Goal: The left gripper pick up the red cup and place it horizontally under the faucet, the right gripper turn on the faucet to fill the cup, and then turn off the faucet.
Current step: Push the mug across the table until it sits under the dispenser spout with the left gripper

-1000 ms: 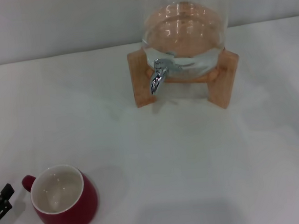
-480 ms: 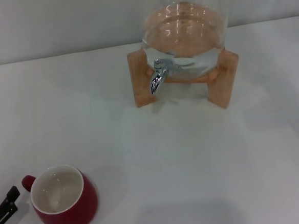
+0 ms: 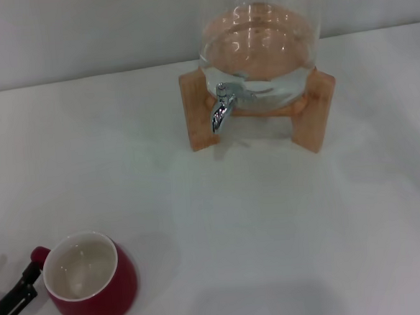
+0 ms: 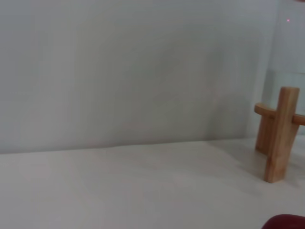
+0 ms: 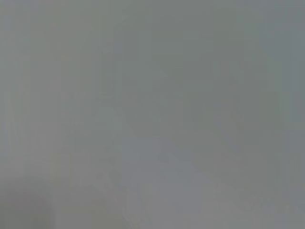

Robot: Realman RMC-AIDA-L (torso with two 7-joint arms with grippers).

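**Left gripper at the red cup's handle**

While we look down from the head camera, we find our left gripper (image 3: 18, 295) low at the near left corner of the white table (image 3: 272, 218), only its black fingers (image 3: 27, 280) in sight. One finger reaches up to the small loop handle of the red cup (image 3: 97, 299), and its tip sits right at that handle; we cannot tell whether it actually touches. A second black tip shows farther out at the picture's edge, well clear of the first, so the fingers stand apart with nothing held between them.

The cup stands upright just beside the gripper, on its inner side, cream inside facing up, handle turned toward the fingers.

Far beyond gripper and cup, across bare table, the faucet (image 3: 221, 110) points down from the glass jar (image 3: 260, 46) on its wooden stand (image 3: 196, 119).

From our left wrist camera we catch a sliver of dark red cup rim (image 4: 286, 222) at the picture's corner and one leg of the stand (image 4: 280, 136) further off.

Our right gripper is nowhere on show; its wrist camera gives only flat grey.
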